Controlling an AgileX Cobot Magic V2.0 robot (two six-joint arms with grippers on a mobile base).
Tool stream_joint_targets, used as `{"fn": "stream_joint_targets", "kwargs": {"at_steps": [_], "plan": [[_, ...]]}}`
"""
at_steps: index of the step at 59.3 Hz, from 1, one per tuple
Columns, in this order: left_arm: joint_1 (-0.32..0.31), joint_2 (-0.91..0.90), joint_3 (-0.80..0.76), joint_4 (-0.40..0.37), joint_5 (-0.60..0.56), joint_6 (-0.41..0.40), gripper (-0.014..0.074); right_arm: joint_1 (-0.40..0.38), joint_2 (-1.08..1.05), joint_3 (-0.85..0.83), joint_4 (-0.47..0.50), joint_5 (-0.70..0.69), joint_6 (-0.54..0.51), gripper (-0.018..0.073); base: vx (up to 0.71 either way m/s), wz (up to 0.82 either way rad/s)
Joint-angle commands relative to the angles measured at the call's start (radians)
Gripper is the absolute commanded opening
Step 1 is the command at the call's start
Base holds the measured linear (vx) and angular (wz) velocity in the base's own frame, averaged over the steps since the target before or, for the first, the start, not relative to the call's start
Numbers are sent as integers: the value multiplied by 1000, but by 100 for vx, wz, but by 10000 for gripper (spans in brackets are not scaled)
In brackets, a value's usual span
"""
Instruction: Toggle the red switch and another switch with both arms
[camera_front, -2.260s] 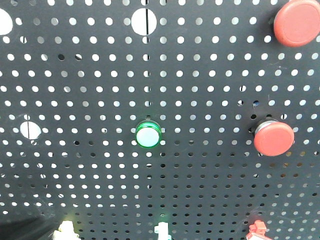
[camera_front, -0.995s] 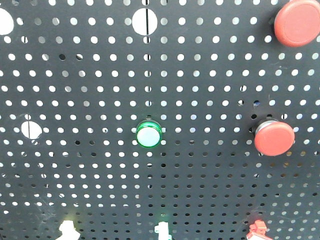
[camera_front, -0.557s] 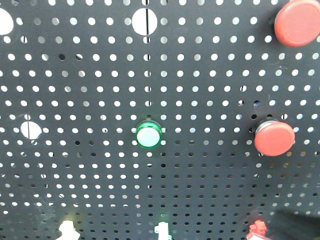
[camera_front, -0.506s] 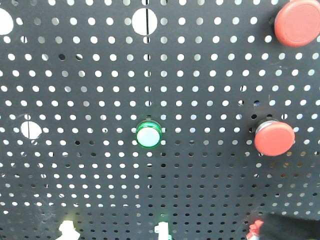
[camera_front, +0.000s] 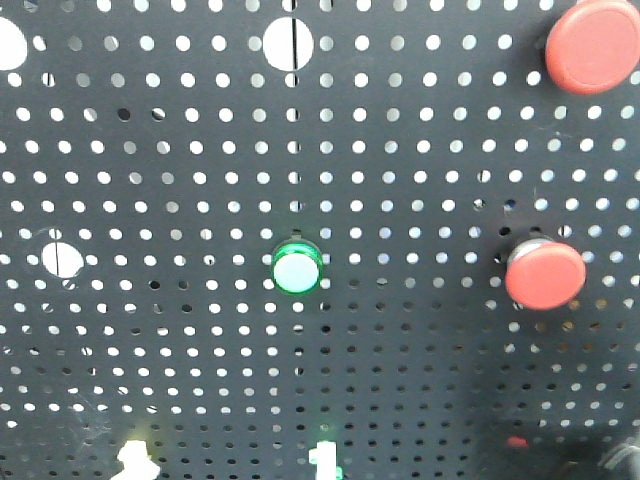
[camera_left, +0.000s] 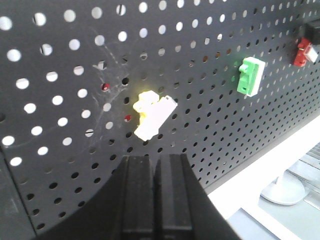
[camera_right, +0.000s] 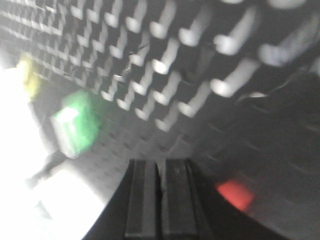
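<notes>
Black pegboard (camera_front: 180, 205) ahead. My left claw (camera_left: 156, 167), closed and empty, sits at six o'clock of the yellow switch (camera_left: 150, 116); my right claw (camera_right: 161, 170), closed, has the blurred red switch (camera_right: 235, 194) at three o'clock.

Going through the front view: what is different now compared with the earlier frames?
A dark shape, probably the right arm, has come in from the lower right and now covers most of the red switch; only a red speck shows. Nothing visibly grasped. The green lamp, the round red button right of it, the one in the top corner and the pegboard look unchanged.
</notes>
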Motion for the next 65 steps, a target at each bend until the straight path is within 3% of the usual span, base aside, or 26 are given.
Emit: {"fn": "stream_joint_targets", "kwargs": {"at_steps": [1, 16, 36, 49, 58, 65], "plan": [[-7, 6, -30, -18, -74, -11, 3, -1, 53, -17, -38, 62, 12, -6, 0, 0], [-7, 6, -30, -18, -73, -11, 3, -1, 44, -17, -216, 74, 179, -6, 0, 0], [-7, 6, -30, -18, -74, -11, 3, -1, -186, -15, -331, -2, 309, -6, 0, 0], [-7, -24, -29, -18, -48, -13, 3, -1, -517, 75, -645, -210, 679, -6, 0, 0], [-7, -67, 22, -18, -45, -48, 3, -3, -726, 154, -853, -227, 921, -6, 0, 0], [-7, -88, 94, -18, -102, -56, 3, -3, -824, 192, -944, -226, 1063, -6, 0, 0]]}}
